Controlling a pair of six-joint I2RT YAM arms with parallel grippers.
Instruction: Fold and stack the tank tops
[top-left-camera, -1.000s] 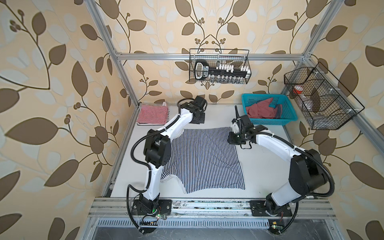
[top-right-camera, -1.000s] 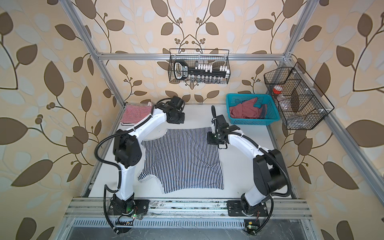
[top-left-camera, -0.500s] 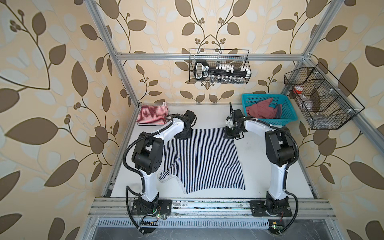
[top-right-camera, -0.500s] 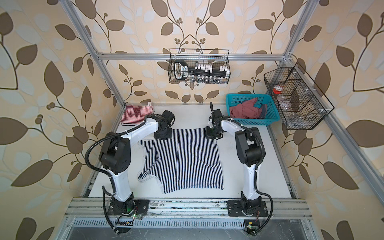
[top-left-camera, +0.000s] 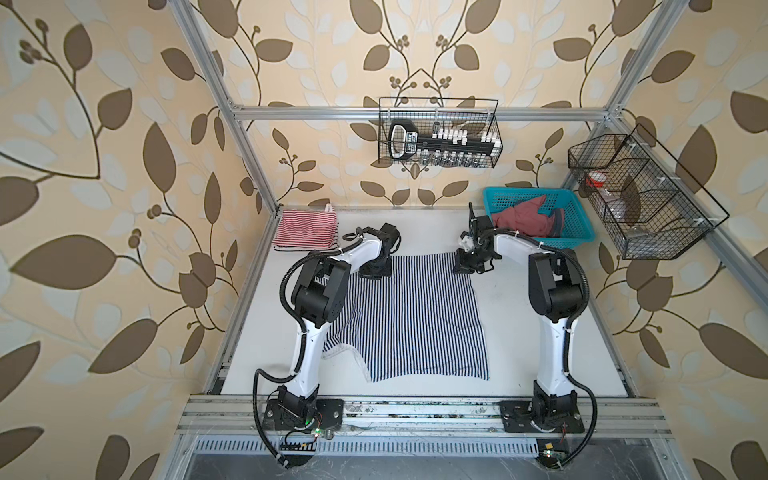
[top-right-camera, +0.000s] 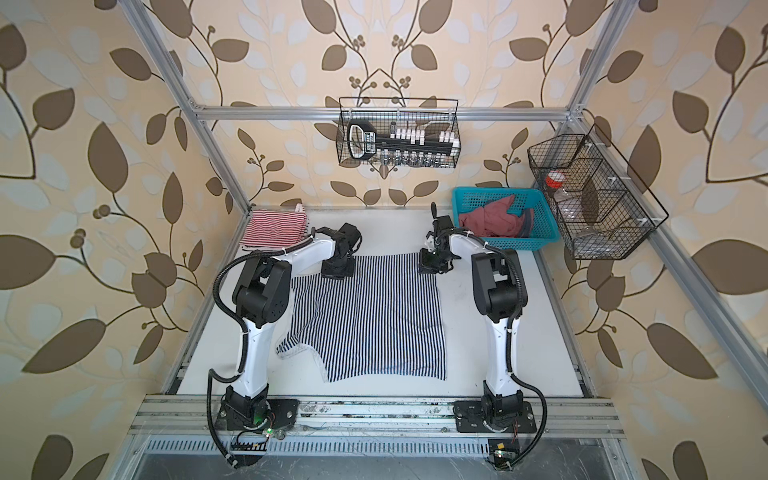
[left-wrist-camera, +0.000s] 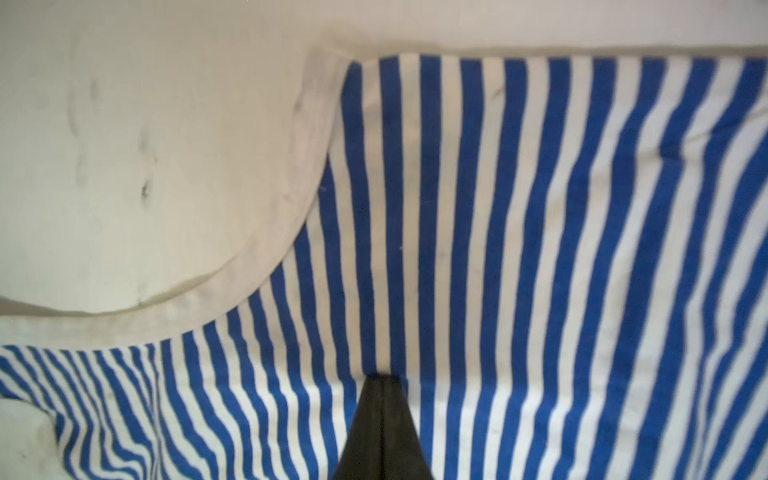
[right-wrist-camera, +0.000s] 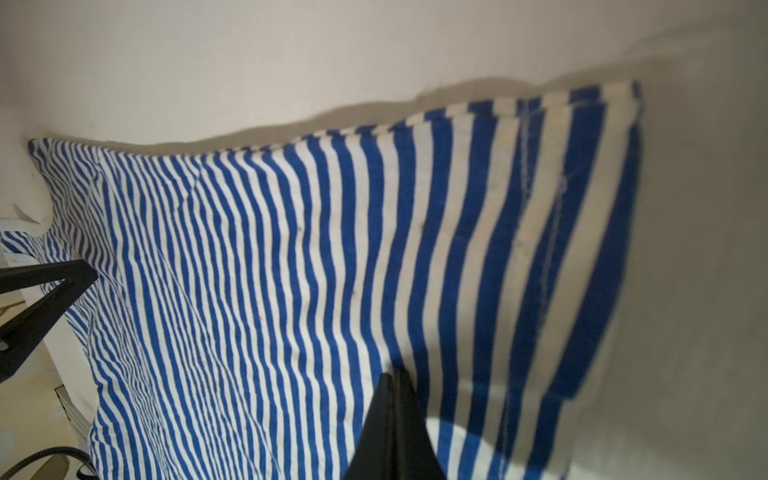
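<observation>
A navy-and-white striped tank top (top-left-camera: 411, 316) (top-right-camera: 365, 320) lies spread across the middle of the table. My left gripper (top-left-camera: 375, 272) (left-wrist-camera: 381, 376) is shut on its far left corner, close to a white-trimmed armhole. At the far right corner, by the hem, my right gripper (top-left-camera: 464, 268) (right-wrist-camera: 392, 374) is shut on the cloth (right-wrist-camera: 291, 270), which rises a little there. A folded red-and-white striped tank top (top-left-camera: 305, 230) rests at the far left of the table. The dusty red tank top (top-left-camera: 525, 222) lies crumpled in the basket.
The turquoise basket (top-left-camera: 582, 232) stands at the far right, just behind my right arm. Black wire baskets hang on the back wall (top-left-camera: 438, 139) and the right wall (top-left-camera: 640, 199). A metal rail (top-left-camera: 415, 411) runs along the front edge. Frame posts stand at the corners.
My left gripper came forward from the back of the table to the striped top's far left corner. The right gripper shifted to the far right corner and closed there.
</observation>
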